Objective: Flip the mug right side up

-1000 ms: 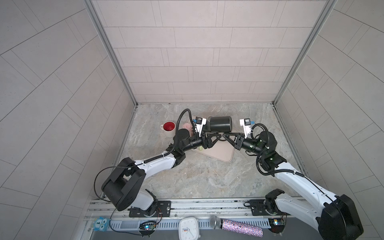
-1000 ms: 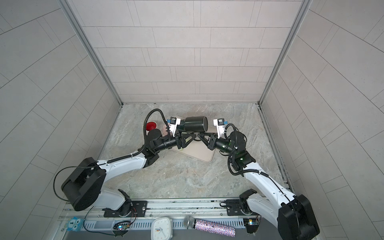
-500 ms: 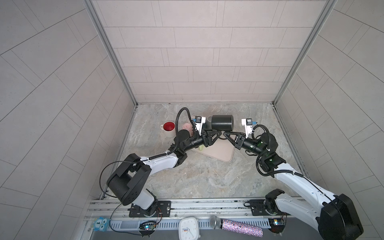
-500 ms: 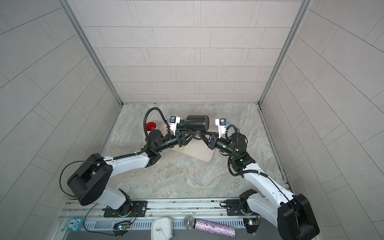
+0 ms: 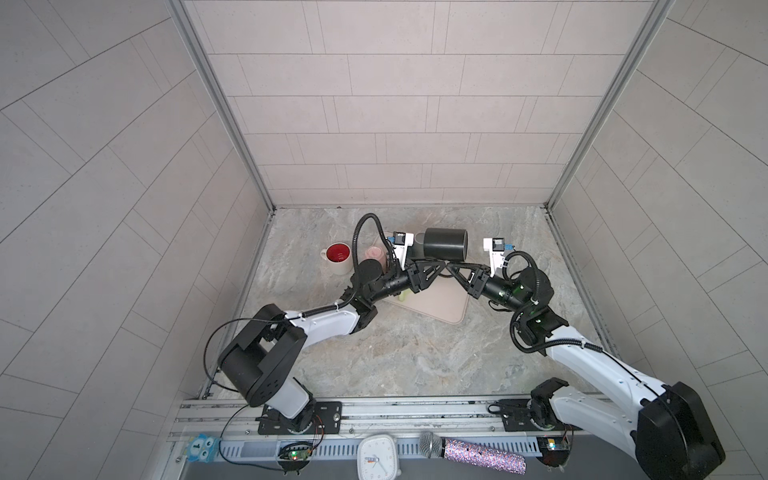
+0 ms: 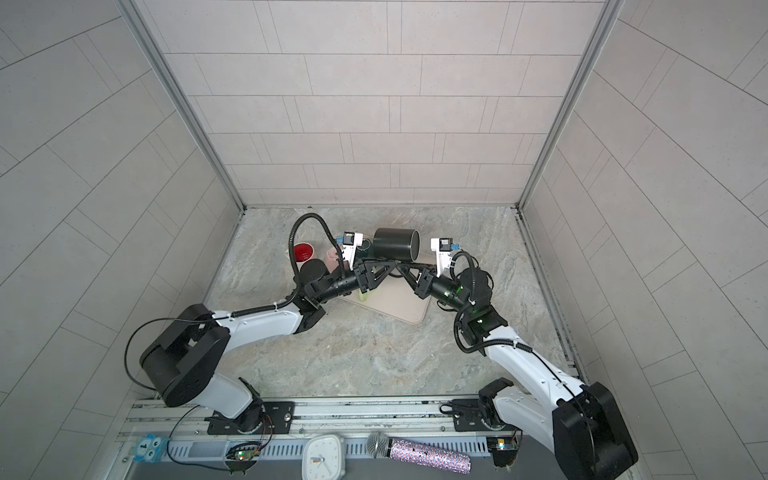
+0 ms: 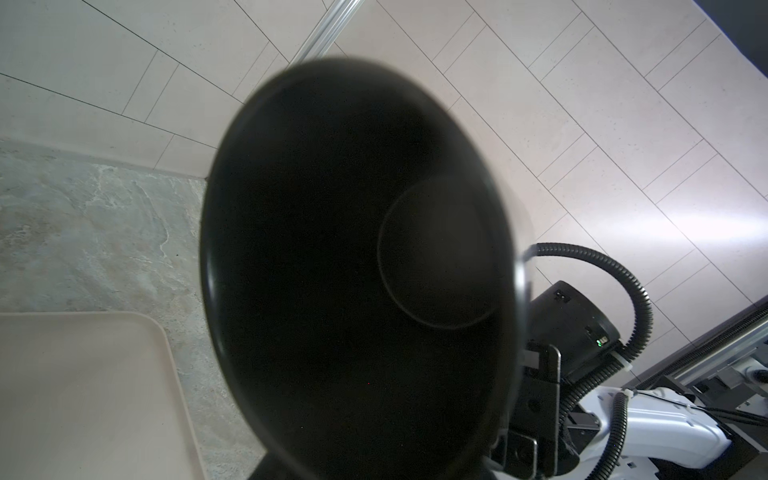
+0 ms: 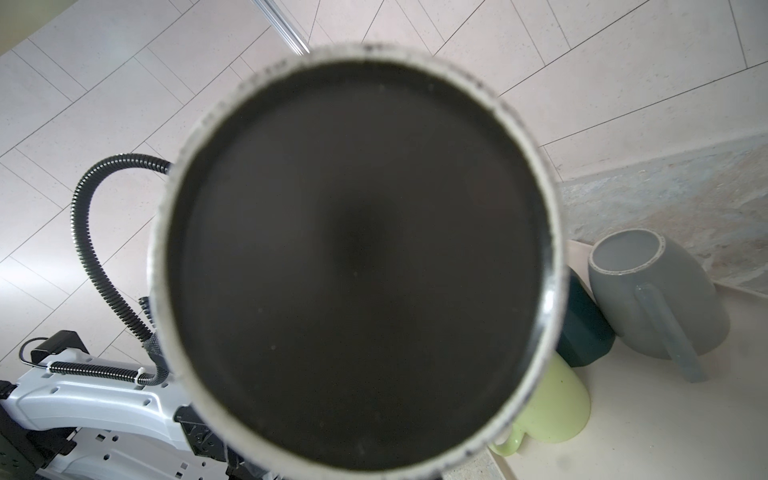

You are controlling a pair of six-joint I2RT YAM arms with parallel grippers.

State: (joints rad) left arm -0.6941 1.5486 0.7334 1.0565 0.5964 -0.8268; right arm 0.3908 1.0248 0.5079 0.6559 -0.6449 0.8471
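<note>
One mug (image 5: pixel 444 248) in clamped right fingers (image 5: pixel 465 270), left fingers (image 5: pixel 430 263) unclear; interior left-wrist only.

The left gripper (image 5: pixel 441 267) narrows its jaws beneath the raised black mug (image 5: pixel 445 245), while the left arm (image 5: pixel 328 328) reaches further forward, its big black joint shifting toward the middle.

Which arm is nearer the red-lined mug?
Left. The left arm runs just beside the red-lined mug; the right arm is across the tray from it.
</note>
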